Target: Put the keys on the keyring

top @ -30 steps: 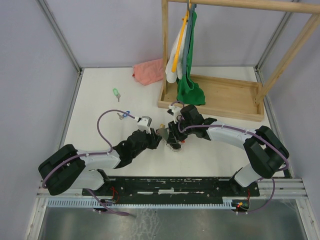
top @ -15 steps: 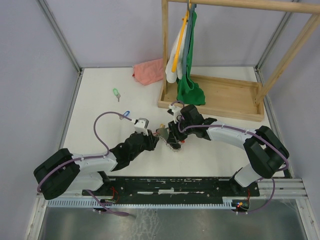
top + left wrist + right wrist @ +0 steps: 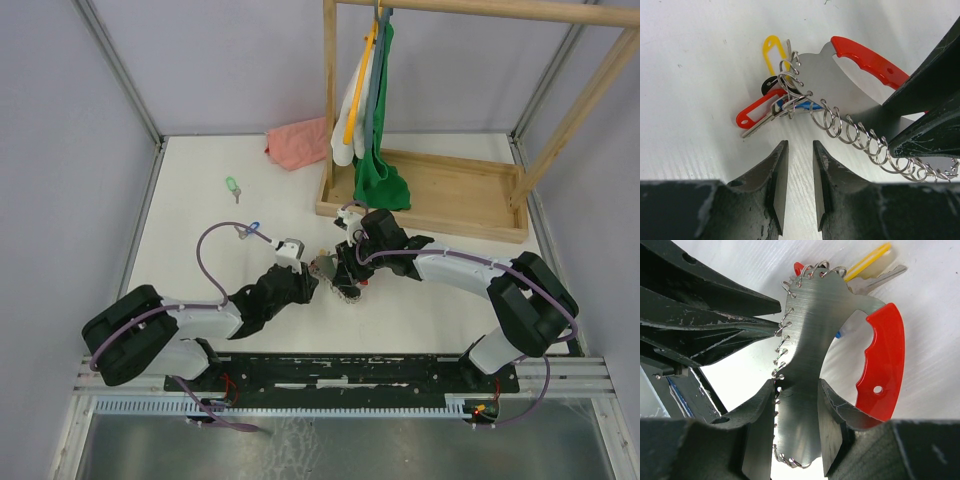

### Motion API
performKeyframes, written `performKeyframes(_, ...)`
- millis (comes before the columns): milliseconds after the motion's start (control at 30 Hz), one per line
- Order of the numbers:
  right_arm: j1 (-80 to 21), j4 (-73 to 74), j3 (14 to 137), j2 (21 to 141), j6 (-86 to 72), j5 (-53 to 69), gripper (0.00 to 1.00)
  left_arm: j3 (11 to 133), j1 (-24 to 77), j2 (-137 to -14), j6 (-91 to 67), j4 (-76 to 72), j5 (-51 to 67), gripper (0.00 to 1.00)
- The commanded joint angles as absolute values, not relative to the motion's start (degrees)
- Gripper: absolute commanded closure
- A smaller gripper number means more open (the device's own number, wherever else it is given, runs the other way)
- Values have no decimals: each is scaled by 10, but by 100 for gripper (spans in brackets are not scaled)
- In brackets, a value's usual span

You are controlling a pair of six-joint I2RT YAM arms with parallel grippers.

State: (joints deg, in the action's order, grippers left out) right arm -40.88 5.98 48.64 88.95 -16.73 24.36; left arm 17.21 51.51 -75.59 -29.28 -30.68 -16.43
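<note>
My right gripper [image 3: 796,384] is shut on the keyring [image 3: 810,355], a flat silver plate edged with wire rings and fitted with a red grip [image 3: 885,365]. It holds the plate just above the table at mid-table [image 3: 342,278]. On its far end hang yellow [image 3: 774,50] and red [image 3: 756,112] tags and a small silver key. My left gripper [image 3: 800,145] faces the ringed edge [image 3: 850,132] from close by, open by a narrow gap with nothing in it. A light green key [image 3: 232,186] and a blue key [image 3: 252,227] lie on the table to the left.
A pink cloth [image 3: 297,143] lies at the back. To the right stands a wooden rack [image 3: 430,190] with clothes hanging on it [image 3: 370,110]. Metal frame posts line the table's sides. The left arm's purple cable [image 3: 205,260] loops over the blue key.
The left arm has shifted a little and its gripper has drawn slightly back from the keyring, its jaws a touch wider. The right arm and keyring have stayed put.
</note>
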Motion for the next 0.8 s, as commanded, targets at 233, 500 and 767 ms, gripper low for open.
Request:
performKeyframes(233,-413,19,499,869,-173,260,91,196,527,-765,-261,-371,-177,67)
performKeyframes(500,-412,17,498,867,-175,264,91,201,530,-769,-254,-375,-190,66)
performKeyframes(767,-412,15,497,869,-175,270,90,211,532,-777,-235,-369,-214,68)
